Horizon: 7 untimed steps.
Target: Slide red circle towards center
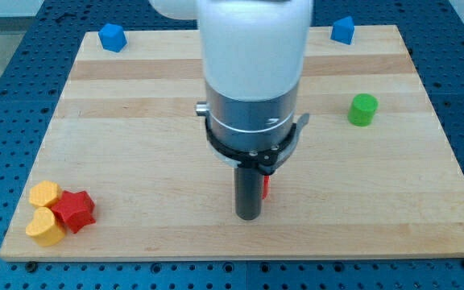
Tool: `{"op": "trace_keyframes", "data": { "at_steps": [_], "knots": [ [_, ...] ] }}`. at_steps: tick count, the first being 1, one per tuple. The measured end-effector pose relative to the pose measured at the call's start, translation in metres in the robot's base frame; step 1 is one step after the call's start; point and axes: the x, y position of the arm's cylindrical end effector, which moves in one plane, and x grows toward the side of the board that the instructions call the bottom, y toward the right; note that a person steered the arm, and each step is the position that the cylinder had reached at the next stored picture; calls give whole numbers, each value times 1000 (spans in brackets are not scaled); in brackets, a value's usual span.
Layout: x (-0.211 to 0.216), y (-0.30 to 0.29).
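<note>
My tip (249,216) sits low on the wooden board (135,161), midway between left and right but well toward the near edge; it is a plain rod, so it has no hand to open or shut and it holds nothing. The red circle (266,187) is almost all hidden; only a thin red bit peeks out just right of the rod, touching it or very close, I cannot tell which.

I think the push is going on now and is not yet done, since the red circle is still well short of the middle of the board; the next move, I guess, is a small gentle nudge away from the near edge, with my tip kept right behind the block so it does not slip off to one side.

Nothing stands in the way; the green round block (363,109) is well off to the right; two blue blocks sit at the far edge, one at the left (112,37) and one at the right (342,30); a red star block (73,210) and two yellow blocks (44,195) (46,228) huddle together, touching, at the near left corner.
</note>
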Motion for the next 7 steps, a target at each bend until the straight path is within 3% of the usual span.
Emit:
{"op": "trace_keyframes", "data": {
  "at_steps": [1, 3, 5, 7],
  "knots": [
    [3, 27],
    [-58, 48],
    [-67, -14],
    [-74, 49]
  ]
}}
